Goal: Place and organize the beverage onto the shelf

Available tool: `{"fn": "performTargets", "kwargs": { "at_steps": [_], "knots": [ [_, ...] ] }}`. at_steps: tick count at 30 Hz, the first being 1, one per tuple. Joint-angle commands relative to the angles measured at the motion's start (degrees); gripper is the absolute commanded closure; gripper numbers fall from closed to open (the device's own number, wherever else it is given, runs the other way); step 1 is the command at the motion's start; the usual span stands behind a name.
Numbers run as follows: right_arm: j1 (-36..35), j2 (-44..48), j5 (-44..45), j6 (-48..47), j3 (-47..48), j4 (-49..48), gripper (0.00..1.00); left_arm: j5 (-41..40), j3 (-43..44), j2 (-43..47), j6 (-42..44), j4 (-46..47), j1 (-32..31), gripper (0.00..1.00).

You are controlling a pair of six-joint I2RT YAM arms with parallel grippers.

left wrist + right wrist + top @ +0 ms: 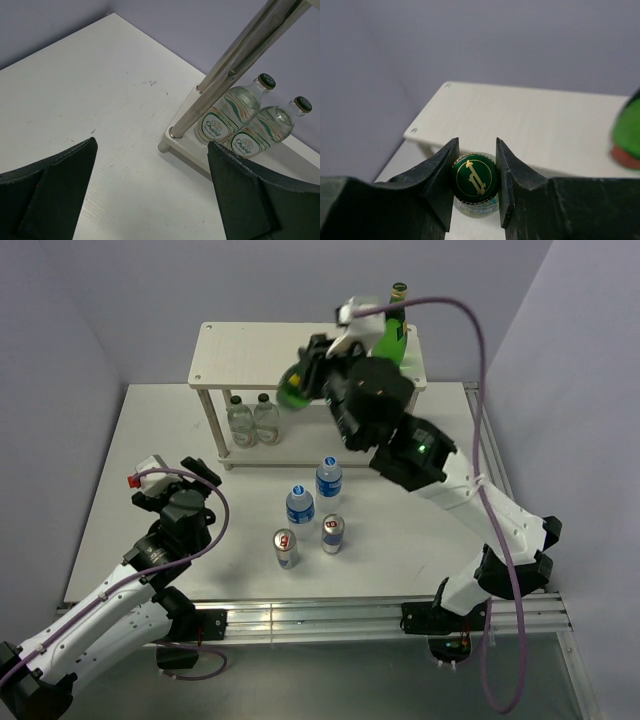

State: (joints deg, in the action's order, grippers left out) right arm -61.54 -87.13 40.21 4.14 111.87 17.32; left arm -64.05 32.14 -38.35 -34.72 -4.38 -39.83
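Looking down on a white table [110, 500] bearing the shelf [260, 348] toward its far side. Stretching the right arm [445, 475] from in front of the shelf's right end up over the front edge of the top board. Lying low with the left arm [150, 560] well in front of the shelf's left end. Aiming the left gripper [152, 145] at the shelf's near left leg [220, 75], jaws standing wide apart and holding nothing.

Holding a green bottle [293, 390] in the right gripper [476, 152] at the front edge of the shelf's top board, about midway along it. Not showing whether glass and board are touching. Finding a second green bottle [397, 335] standing upright on the far right corner of the top board, close behind the right wrist.

Crowding the left part of the shelf's lower board: two clear glass bottles [227, 112], upright, side by side, just behind the near left leg. Standing on the table just in front of the shelf: two water bottles [328, 480], upright and near each other. Standing farther out from the shelf, beyond the water bottles: two cans [333, 533], upright, slightly apart, between the two arms.

Pinching the held bottle's cap [475, 177], dark green with a gold mark, between both right fingers, jaws clamped on its sides.
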Motion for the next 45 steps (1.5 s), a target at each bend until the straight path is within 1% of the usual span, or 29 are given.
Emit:
{"fn": "performTargets", "kwargs": {
  "at_steps": [1,3,6,12,16,30,34,43,44,45],
  "knots": [
    [4.7,-0.8,2.0,-8.3,10.3,-3.0,1.0,0.8,0.6,0.7,0.4,0.3,-0.2,0.01],
    [7.6,-3.9,1.6,-10.4,16.9,-1.7,1.0,0.9,0.6,0.7,0.4,0.3,-0.2,0.01],
    [9.8,-6.6,1.9,-13.5,22.1,-2.6,1.0,1.3,0.6,1.1,0.3,0.3,-0.1,0.01],
    [15.2,-9.8,0.8,-13.9,26.5,-3.3,1.0,2.1,0.3,1.7,0.0,0.3,-0.1,0.01],
    [16.6,-11.0,1.7,-15.1,26.0,-4.5,1.0,2.4,0.5,1.9,0.0,0.1,-0.2,0.01],
    [21.5,-13.2,0.8,-10.4,22.6,-3.3,1.0,2.8,0.5,2.0,0.0,0.0,-0.1,0.01],
    [22.1,-13.7,0.1,-9.5,21.6,-2.8,1.0,2.9,0.6,2.2,0.0,-0.2,-0.2,0.01],
    [23.0,-16.7,-0.4,-8.1,22.6,-1.6,1.0,2.9,0.6,2.5,0.0,-0.3,-0.1,0.01],
    [23.0,-16.8,-0.2,-8.1,22.6,-1.7,0.92,2.8,0.6,2.6,0.0,-0.3,-0.1,0.01],
    [23.0,-16.9,-0.2,-8.2,22.6,-1.9,0.89,2.8,0.6,2.5,0.0,-0.3,-0.2,0.01]
  ]
}}
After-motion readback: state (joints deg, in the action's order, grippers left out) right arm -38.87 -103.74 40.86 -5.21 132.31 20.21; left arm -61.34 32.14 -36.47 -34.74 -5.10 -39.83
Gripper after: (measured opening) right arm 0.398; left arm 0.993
